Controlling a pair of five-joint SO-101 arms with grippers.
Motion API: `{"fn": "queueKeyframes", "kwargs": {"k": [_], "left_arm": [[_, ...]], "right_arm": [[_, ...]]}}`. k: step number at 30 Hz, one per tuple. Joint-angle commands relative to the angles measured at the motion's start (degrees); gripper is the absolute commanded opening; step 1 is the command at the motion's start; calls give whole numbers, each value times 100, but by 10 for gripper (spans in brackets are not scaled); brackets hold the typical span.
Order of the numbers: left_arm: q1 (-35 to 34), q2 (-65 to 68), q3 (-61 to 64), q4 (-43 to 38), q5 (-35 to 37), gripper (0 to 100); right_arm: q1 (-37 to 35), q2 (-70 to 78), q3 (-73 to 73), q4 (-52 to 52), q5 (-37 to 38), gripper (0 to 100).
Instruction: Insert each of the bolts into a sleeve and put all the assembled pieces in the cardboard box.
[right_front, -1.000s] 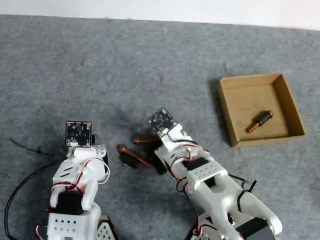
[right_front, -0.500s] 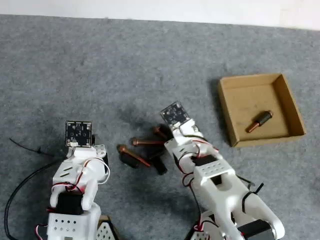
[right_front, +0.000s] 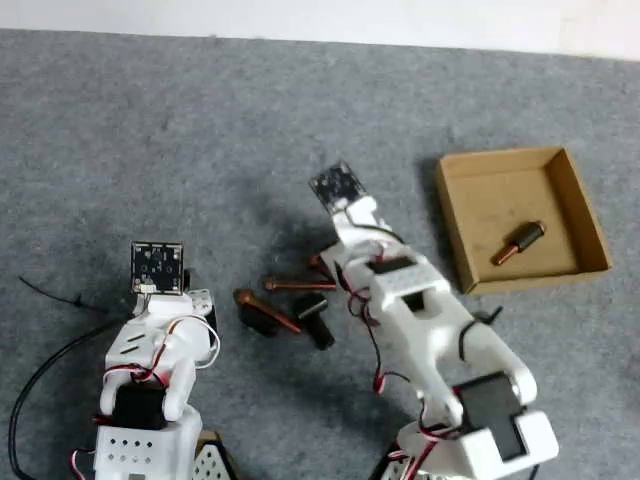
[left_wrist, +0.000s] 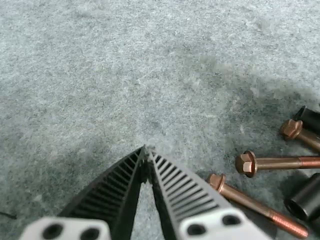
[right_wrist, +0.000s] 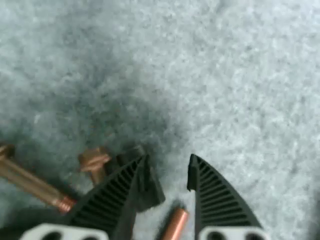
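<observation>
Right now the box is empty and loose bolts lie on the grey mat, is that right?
Not quite. The box is not empty: the high view shows one assembled piece lying in it. Loose bolts do lie on the grey mat.

Under me spreads a grey felt-like mat (right_front: 150, 130), fuzzy and mottled, reaching to both sides and the near edge of what I see from above. Close up, its fibres look matted and uneven, paler in some patches and darker in others. Along the far edge runs a pale white strip (right_front: 400, 20); whether it is wall or bare surface I cannot tell. The light is soft, leaving blurred shadows on the mat.
</observation>
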Motion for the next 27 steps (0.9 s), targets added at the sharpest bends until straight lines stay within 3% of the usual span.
{"fn": "queueKeyframes", "kwargs": {"k": [1, 17, 27], "left_arm": [[-57, -84, -57, -123, 18, 7], [-57, -84, -57, -123, 18, 7], [-57, -84, -57, -114, 18, 7]], "right_arm": [[13, 48, -330, 101, -9, 112], [-303, -910, 338, 523, 0, 112], [-365, -681, 365, 514, 0, 112]]}}
